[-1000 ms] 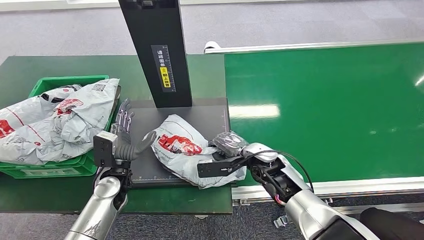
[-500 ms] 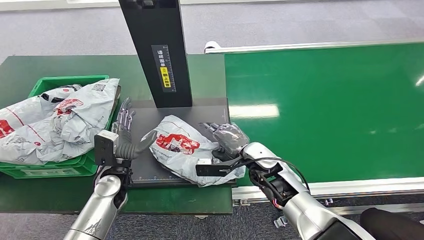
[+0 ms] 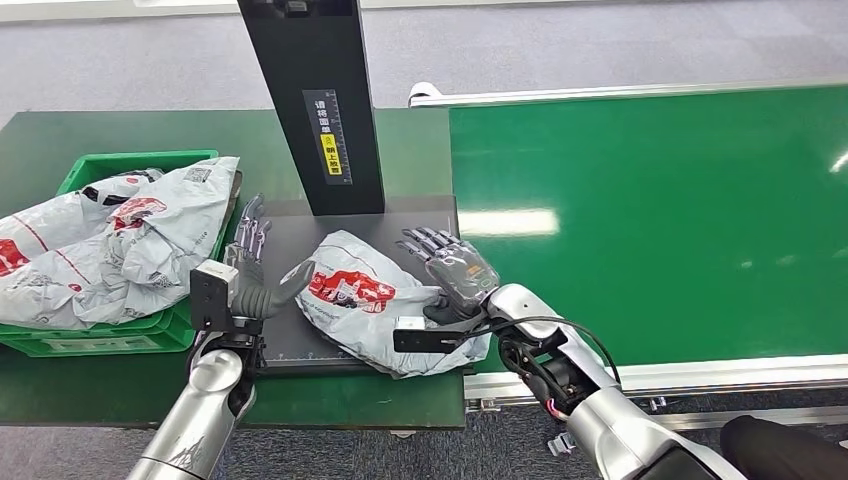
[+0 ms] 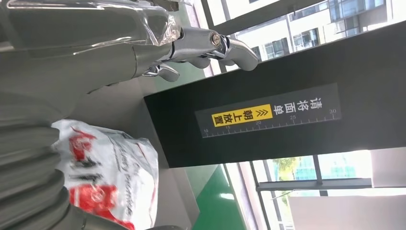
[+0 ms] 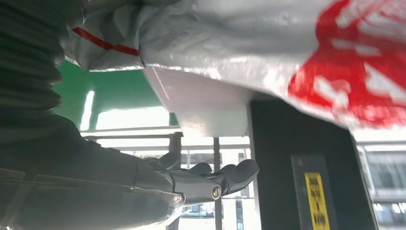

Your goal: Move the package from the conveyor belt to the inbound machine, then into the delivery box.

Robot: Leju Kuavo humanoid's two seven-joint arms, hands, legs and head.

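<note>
The package (image 3: 360, 300) lies on the machine (image 3: 290, 330). The right hand (image 3: 452, 268), at its 3 o'clock, is spread wide. The left hand (image 3: 252, 262), at 9 o'clock, is spread too.

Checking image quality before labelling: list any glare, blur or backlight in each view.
Head view: sharp, with a white glare patch on the belt beside the right hand. Left wrist view: windows blown out, scanner post label readable, left hand soft up close. Right wrist view: strongly backlit, package blurred, post dark.
</note>
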